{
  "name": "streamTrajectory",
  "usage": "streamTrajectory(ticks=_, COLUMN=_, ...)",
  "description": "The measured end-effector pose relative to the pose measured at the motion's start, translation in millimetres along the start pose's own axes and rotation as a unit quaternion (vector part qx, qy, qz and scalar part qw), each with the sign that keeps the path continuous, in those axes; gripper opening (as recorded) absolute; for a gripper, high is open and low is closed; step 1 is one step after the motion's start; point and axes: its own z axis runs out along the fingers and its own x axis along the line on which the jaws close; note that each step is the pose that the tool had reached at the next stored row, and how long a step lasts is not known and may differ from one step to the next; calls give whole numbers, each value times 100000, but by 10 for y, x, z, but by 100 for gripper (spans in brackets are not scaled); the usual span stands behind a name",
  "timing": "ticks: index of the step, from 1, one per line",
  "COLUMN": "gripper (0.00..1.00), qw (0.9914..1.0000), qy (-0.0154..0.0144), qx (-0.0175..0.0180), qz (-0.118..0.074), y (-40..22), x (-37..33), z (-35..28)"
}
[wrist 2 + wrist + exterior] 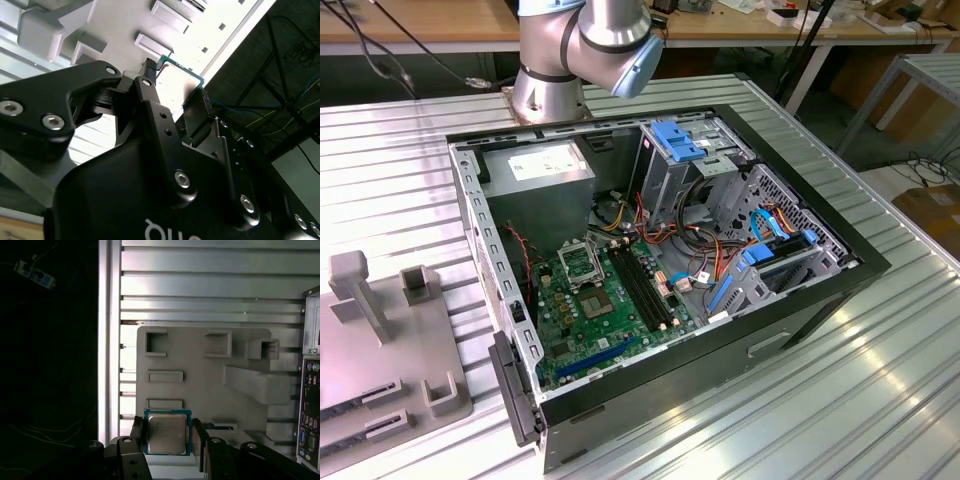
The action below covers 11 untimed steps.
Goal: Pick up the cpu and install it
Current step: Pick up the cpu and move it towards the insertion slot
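Observation:
The cpu (167,433), a small square plate of pale metal with a green rim, sits between the two black fingers (137,432) of my gripper (168,436), which is shut on its opposite edges. It hangs well above the grey fixture tray (200,385). In the second wrist view the cpu (181,82) shows at the fingertips, with the gripper (175,97) clamped around it. In the exterior view the silvery square-framed socket (582,262) lies on the green board (590,320) inside the open computer case (800,300).
The grey tray (380,340) with upright posts and slots lies on the ribbed metal table (880,400) at the exterior view's left of the case. The arm's base (550,90) stands behind the case. Cables, drive bays and a power supply (545,170) crowd the case.

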Motion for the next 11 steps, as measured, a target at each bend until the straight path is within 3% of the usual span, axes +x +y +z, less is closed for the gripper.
streamTrajectory(ticks=11, gripper=47, qw=100000, qy=175, qx=0, qz=-2, y=0, x=3, z=-151)
